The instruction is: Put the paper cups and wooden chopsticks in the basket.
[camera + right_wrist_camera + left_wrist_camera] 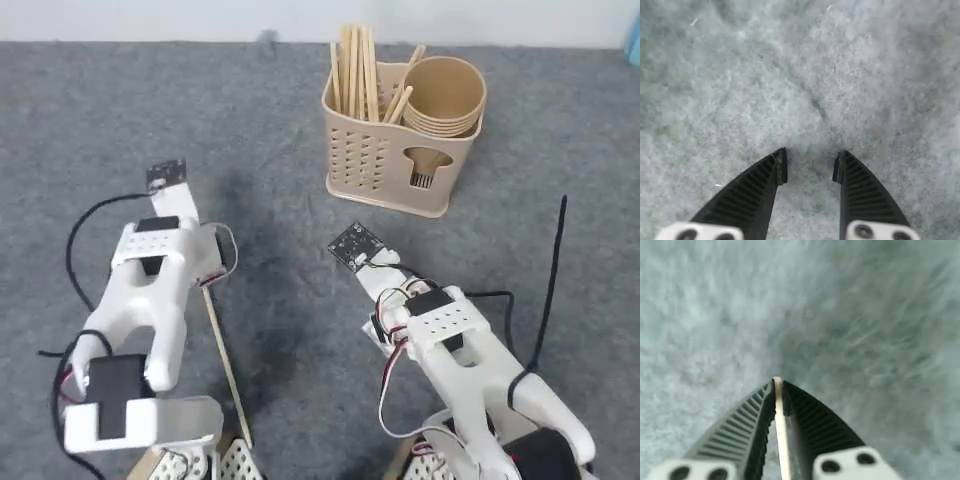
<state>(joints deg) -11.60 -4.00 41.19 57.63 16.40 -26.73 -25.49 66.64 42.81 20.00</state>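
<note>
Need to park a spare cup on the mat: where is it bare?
Bare: the wide grey mat left of the basket, beyond the left arm; also the strip between basket and right arm. Crowded: beside the left arm, where the chopstick in its jaws slants back.

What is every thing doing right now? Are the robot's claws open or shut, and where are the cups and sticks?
left gripper: shut on a single chopstick.
right gripper: open, holding nothing, over the grey mat.
basket: upright on the grey mat.
paper cups: stacked, inside the basket.
bundle of chopsticks: standing in the basket, beside the paper cups.
</note>
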